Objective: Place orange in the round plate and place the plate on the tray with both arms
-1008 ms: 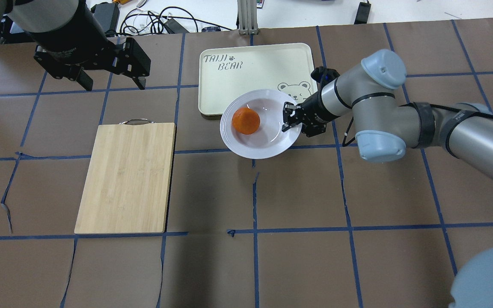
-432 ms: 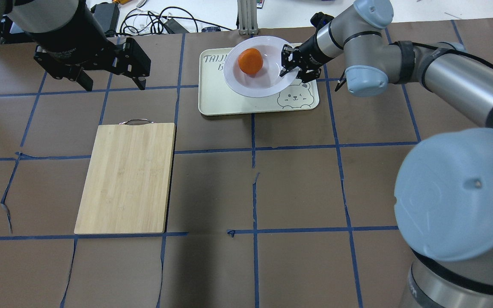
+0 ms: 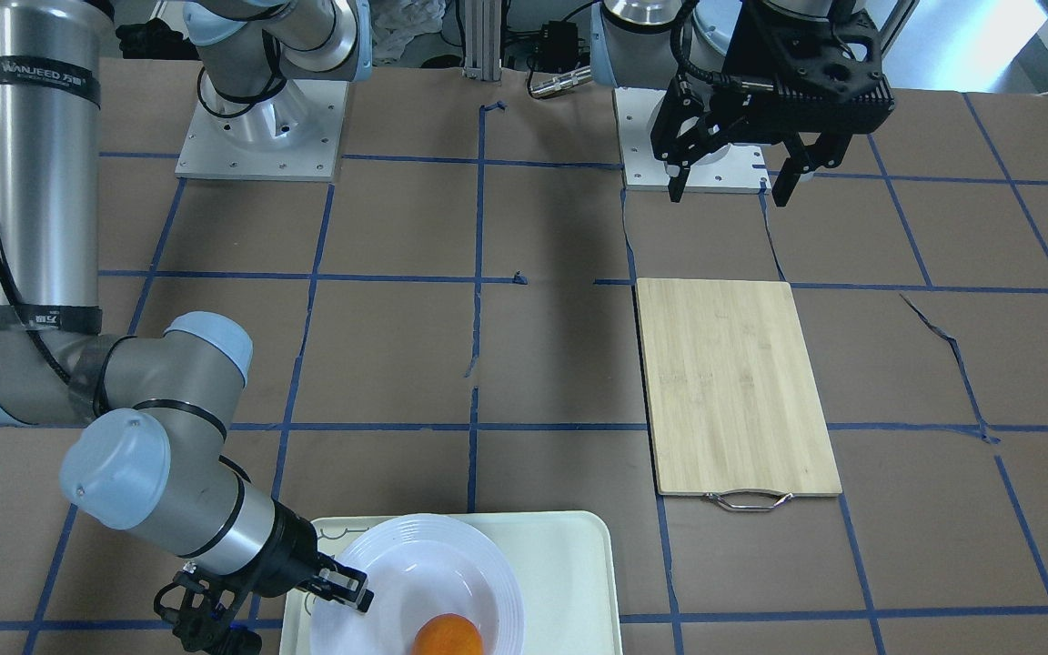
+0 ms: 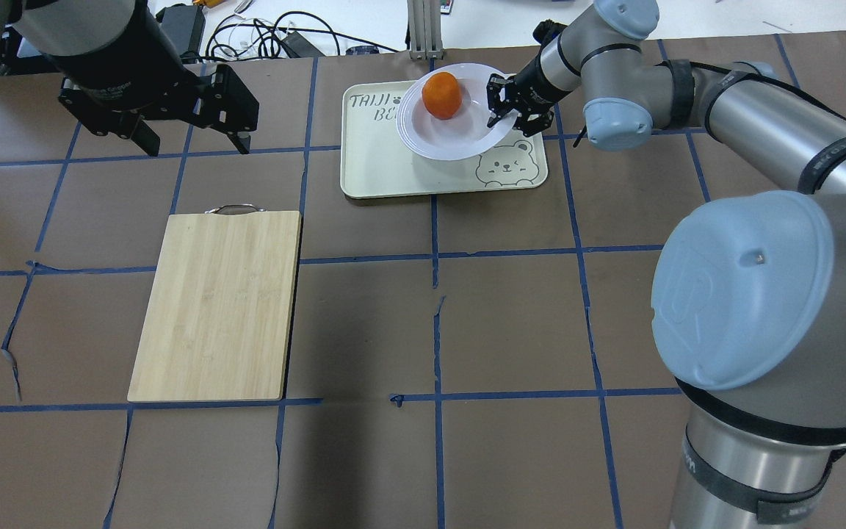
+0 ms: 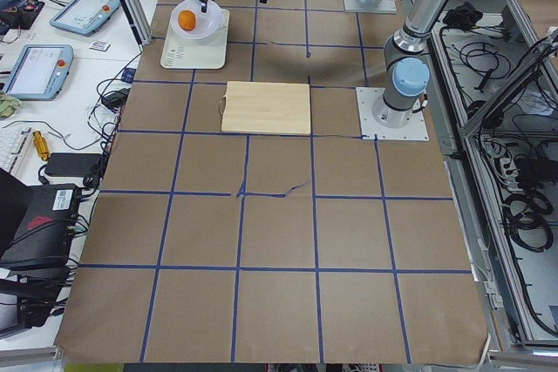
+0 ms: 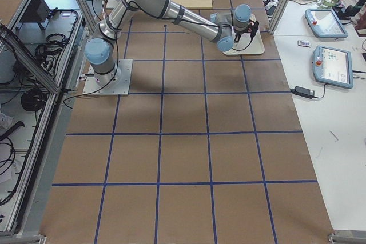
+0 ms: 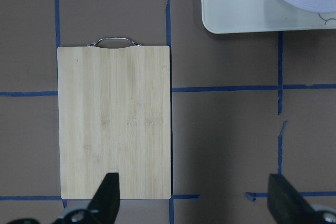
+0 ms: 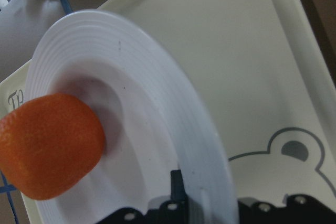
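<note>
My right gripper (image 4: pixel 505 112) is clamped on the rim of the plate (image 4: pixel 452 141), which tilts over the tray (image 4: pixel 386 173) with the orange (image 4: pixel 442 95) in its hollow. I cannot tell whether the plate touches the tray. It hides part of the tray's lettering, and only "TAIJI" and "BE" can be read. The front view cuts off the orange's lower part. My left gripper (image 4: pixel 197 145) hangs spread and empty near the board (image 4: pixel 217 305). My right arm (image 3: pixel 42 182) reads "WANJEED".

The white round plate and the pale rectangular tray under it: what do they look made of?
White round plate: glossy, concentric ridges on its rim; glazed ceramic or hard plastic, cannot tell which. Pale rectangular tray: smooth satin surface, rounded corners, printed bear face; probably melamine or plastic.
</note>
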You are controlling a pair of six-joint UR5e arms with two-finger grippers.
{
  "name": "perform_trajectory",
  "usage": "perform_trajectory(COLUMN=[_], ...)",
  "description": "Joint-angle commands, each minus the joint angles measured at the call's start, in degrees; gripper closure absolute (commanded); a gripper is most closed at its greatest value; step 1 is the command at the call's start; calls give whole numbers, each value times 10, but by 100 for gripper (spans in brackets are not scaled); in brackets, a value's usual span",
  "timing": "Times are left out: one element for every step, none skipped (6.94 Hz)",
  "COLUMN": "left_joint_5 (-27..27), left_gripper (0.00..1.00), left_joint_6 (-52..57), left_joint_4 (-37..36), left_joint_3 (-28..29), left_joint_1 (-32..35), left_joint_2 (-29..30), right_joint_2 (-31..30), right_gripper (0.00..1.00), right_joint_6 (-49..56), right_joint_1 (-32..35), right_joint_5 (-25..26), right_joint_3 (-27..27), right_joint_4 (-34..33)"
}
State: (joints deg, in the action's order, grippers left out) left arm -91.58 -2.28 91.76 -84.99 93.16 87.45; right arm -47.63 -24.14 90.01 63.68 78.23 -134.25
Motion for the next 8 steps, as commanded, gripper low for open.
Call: perform_trajectory(left_joint_5=[0, 0, 0, 0, 0, 0, 0, 0], left_gripper=[0, 0, 0, 0, 0, 0, 0, 0], left_joint_6=[0, 0, 0, 0, 0, 0, 0, 0], left_joint_4=[0, 0, 0, 0, 0, 0, -1, -1], left_joint_3=[0, 0, 0, 0, 0, 0, 0, 0], left_joint_1=[0, 0, 0, 0, 0, 0, 0, 0], left_joint_2=[0, 0, 0, 0, 0, 0, 0, 0], right_joint_2=[15, 11, 8, 4, -1, -19, -60, -107], right_gripper=[68, 4, 0, 0, 0, 0, 0, 0], right_joint_6=[-6, -34, -42, 24, 103, 170, 186, 189], right_joint_1=[-1, 0, 0, -2, -8, -18, -22, -21], right_joint_5=[29, 62, 72, 128, 194, 236, 276, 292], right_joint_3=[-3, 3, -4, -25, -32, -41, -42, -36], right_joint_4=[-14, -15, -17, -15, 2, 67, 138, 245])
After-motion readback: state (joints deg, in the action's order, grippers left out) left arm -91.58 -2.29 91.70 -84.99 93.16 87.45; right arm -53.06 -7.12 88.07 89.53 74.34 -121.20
